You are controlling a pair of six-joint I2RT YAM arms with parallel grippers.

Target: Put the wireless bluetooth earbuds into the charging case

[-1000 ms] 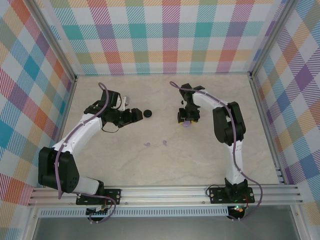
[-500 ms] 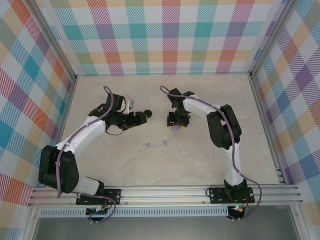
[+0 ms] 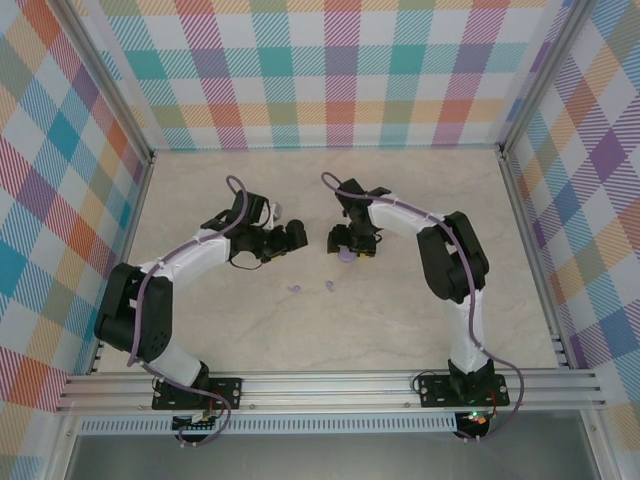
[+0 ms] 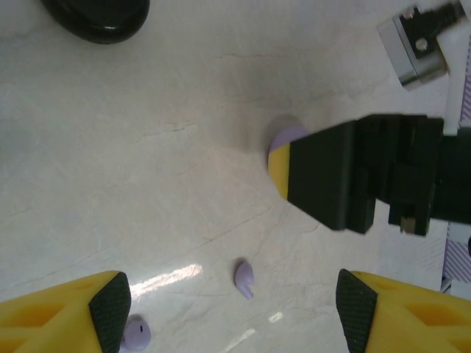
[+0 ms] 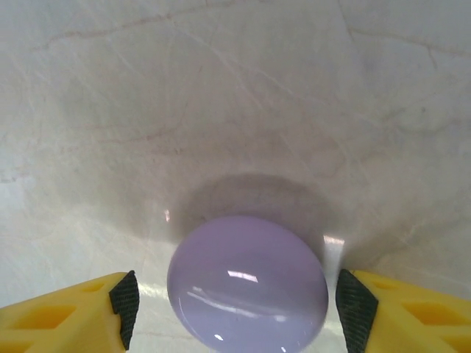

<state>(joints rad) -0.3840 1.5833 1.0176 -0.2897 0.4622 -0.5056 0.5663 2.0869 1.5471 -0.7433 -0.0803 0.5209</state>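
The lilac round charging case (image 5: 248, 283) lies closed on the marble table. It sits between the fingers of my right gripper (image 5: 241, 309), which is open, with a small gap on each side. From above, the case (image 3: 347, 257) shows just below that gripper (image 3: 347, 246). Two pale lilac earbuds (image 3: 295, 289) (image 3: 330, 287) lie loose on the table in front of it. My left gripper (image 4: 232, 312) is open above them. One earbud (image 4: 244, 278) lies between its fingers, and the other (image 4: 135, 332) sits by the left pad (image 4: 110, 312).
A black round case (image 4: 96, 15) lies at the top left of the left wrist view. The two grippers are close together at mid-table, the left (image 3: 290, 238) beside the right. Checked walls and aluminium rails (image 3: 320, 385) enclose the table.
My right gripper carried the lilac case leftwards, then opened and left it on the table. My left arm swung right toward the centre, over the spot where the black case lay.
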